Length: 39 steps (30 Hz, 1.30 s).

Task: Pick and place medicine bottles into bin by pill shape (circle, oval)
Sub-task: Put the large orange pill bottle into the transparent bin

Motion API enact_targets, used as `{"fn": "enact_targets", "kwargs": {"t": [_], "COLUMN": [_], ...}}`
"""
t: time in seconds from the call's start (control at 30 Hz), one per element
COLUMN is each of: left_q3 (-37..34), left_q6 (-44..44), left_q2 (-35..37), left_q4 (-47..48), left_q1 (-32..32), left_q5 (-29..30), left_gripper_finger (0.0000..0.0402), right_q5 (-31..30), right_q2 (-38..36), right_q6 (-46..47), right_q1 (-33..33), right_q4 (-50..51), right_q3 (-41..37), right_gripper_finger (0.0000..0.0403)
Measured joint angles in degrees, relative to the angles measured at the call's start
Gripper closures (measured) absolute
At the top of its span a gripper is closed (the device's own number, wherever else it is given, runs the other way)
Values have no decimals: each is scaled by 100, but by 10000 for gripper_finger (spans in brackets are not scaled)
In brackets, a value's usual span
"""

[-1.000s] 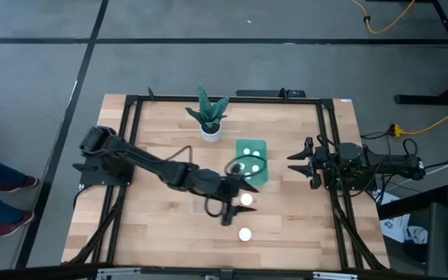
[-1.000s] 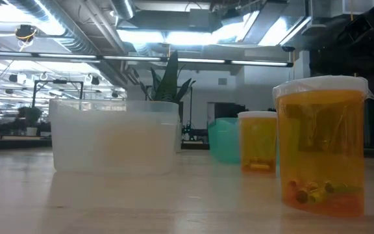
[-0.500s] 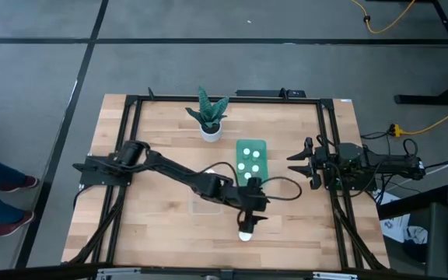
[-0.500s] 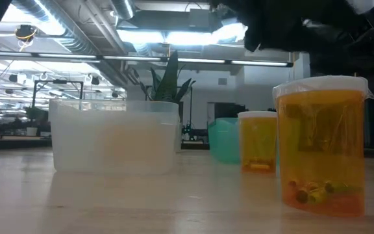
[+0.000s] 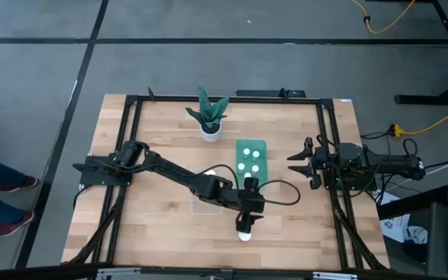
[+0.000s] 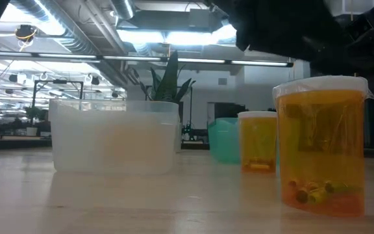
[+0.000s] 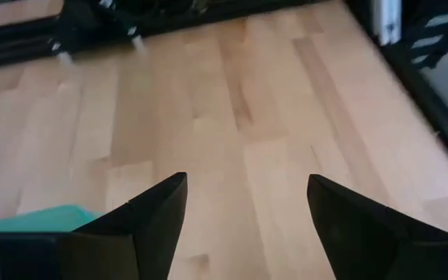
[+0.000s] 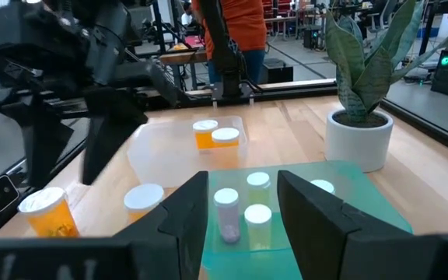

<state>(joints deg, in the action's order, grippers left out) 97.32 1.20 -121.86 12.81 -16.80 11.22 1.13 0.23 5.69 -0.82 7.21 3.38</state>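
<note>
High view: the left arm stretches across the table (image 5: 154, 124), its gripper (image 5: 245, 225) right over a bottle (image 5: 244, 236) on the side of the green bin (image 5: 251, 161) away from the plant (image 5: 209, 114). Five white caps show in that bin. The right gripper (image 5: 295, 163) waits beside the bin, fingers apart.

Low view: two amber bottles (image 6: 321, 144) (image 6: 258, 141) stand beside a clear bin (image 6: 113, 136); the green bin (image 6: 223, 139) is behind them, and a dark arm fills the space above the bottles.

Left wrist view: the fingers (image 7: 152, 218) are spread wide over bare wood, with a green bin corner (image 7: 37, 219) beside them.

Right wrist view: the fingers (image 8: 190, 206) are apart; past them the green bin (image 8: 364, 202) shows four bottles (image 8: 225, 207), the clear bin (image 8: 162, 148) two, and two more (image 8: 47, 212) stand under the left arm. A person (image 8: 236, 35) stands beyond the table.
</note>
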Motion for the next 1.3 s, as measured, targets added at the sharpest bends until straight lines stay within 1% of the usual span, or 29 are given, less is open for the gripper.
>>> {"fn": "enact_targets", "kwargs": {"t": [0.1, 0.27, 0.37, 0.57, 0.77, 0.97, 1.07, 1.1, 1.2, 1.3], "left_q3": [0, 0, 0, -4, 4, -4, -9, -36, -106, -139], "left_q6": [-29, -158, -63, 341, 793, 1083, 1293, 1339, 1343, 1343], "left_q2": [0, 0, 6, 140, 348, 395, 294, 285, 294, 289], "left_q4": [173, 258, 338, 1320, 1958, 2907, 3022, 3049, 2676, 2757], "left_q1": [50, 55, 67, 67, 66, 66, 94, 95, 90, 105], "left_q5": [39, -63, 56, 394, 396, 358, 117, 99, 96, 40], "left_gripper_finger": [129, 93, 82, 85, 85, 89, 90, 90, 90, 90], "right_q5": [0, 0, -2, -2, -5, -17, -15, -15, -6, -2], "right_q2": [0, 0, 0, 0, 2, 1, 2, 2, 2, 2], "right_q6": [0, 0, 0, 0, 0, 1, 0, 0, 1, 0], "right_q1": [0, 1, 0, 1, 0, 2, 0, 0, 1, 0], "right_q4": [1, 1, 1, 1, 5, -3, 1, 5, 5, 5], "right_q3": [0, 0, 0, 0, 0, 3, 4, 2, 3, 4], "right_gripper_finger": [247, 247, 247, 247, 247, 247, 247, 247, 247, 247]}}
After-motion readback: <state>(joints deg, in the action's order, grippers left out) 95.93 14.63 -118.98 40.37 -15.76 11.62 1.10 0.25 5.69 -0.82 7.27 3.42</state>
